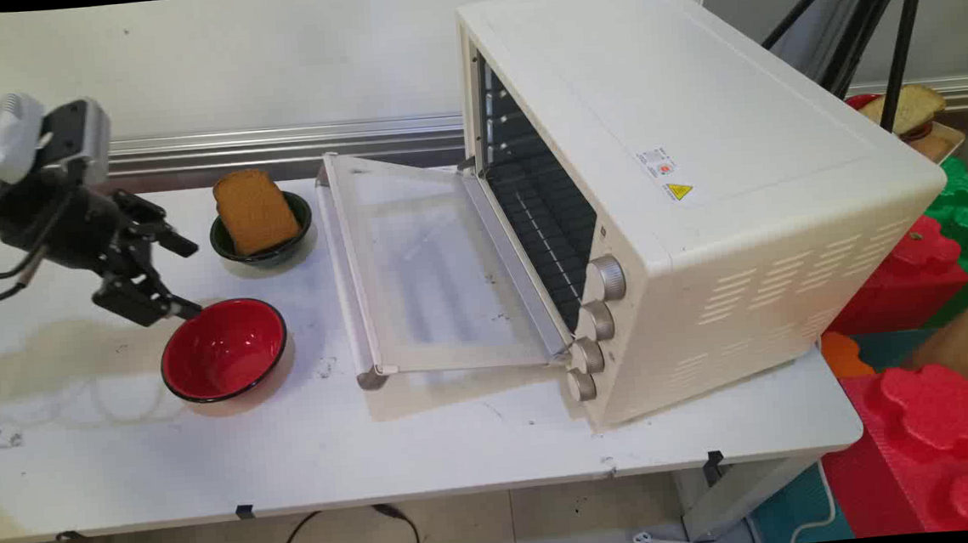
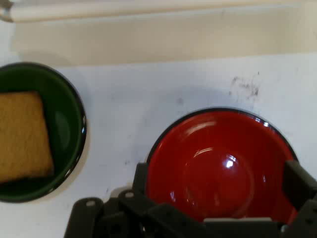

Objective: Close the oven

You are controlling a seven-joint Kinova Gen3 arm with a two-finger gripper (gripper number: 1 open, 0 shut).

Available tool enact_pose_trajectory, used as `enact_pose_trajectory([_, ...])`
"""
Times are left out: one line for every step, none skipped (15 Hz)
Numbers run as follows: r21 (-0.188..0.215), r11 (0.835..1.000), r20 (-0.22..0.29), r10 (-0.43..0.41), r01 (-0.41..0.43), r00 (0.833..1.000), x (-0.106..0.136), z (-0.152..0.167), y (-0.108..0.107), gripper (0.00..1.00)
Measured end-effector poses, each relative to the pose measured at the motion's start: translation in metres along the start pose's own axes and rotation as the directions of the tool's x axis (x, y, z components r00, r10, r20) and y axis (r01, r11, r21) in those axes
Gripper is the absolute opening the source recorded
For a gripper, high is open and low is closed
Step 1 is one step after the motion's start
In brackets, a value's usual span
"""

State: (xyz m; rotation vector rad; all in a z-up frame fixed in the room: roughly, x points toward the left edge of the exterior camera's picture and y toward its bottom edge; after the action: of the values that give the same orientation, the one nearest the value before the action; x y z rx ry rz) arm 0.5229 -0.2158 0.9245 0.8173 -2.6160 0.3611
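End effector (image 1: 162, 277), fingers spread wide and empty, hangs well above a red bowl's (image 1: 224, 350) near rim on the white desk (image 1: 428, 446); any grasp there would need one finger inside the rim, one outside.
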Motion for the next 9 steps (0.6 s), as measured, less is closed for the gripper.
enact_pose_trajectory([-0.002,1.0,-0.002,0.001,-0.001,1.0,0.002,0.003,0.001,1.0])
enact_pose_trajectory([-0.007,1.0,-0.004,0.001,-0.001,1.0,0.006,0.007,0.001,1.0])
enact_pose_trajectory([-0.013,1.0,-0.005,-0.002,0.001,1.0,0.01,0.013,0.002,1.0])
enact_pose_trajectory([-0.017,1.0,-0.006,-0.01,0.01,1.0,0.015,0.019,0.003,1.0])
enact_pose_trajectory([-0.019,1.0,-0.005,-0.015,0.015,1.0,0.018,0.024,0.004,1.0])
enact_pose_trajectory([-0.021,1.0,-0.004,-0.019,0.019,1.0,0.02,0.028,0.004,1.0])
enact_pose_trajectory([-0.024,0.999,-0.001,-0.022,0.022,1.0,0.023,0.034,0.005,1.0])
enact_pose_trajectory([-0.025,0.999,0.001,-0.023,0.023,1.0,0.025,0.038,0.005,1.0])
enact_pose_trajectory([-0.028,0.999,0.005,-0.023,0.023,1.0,0.027,0.044,0.006,1.0])
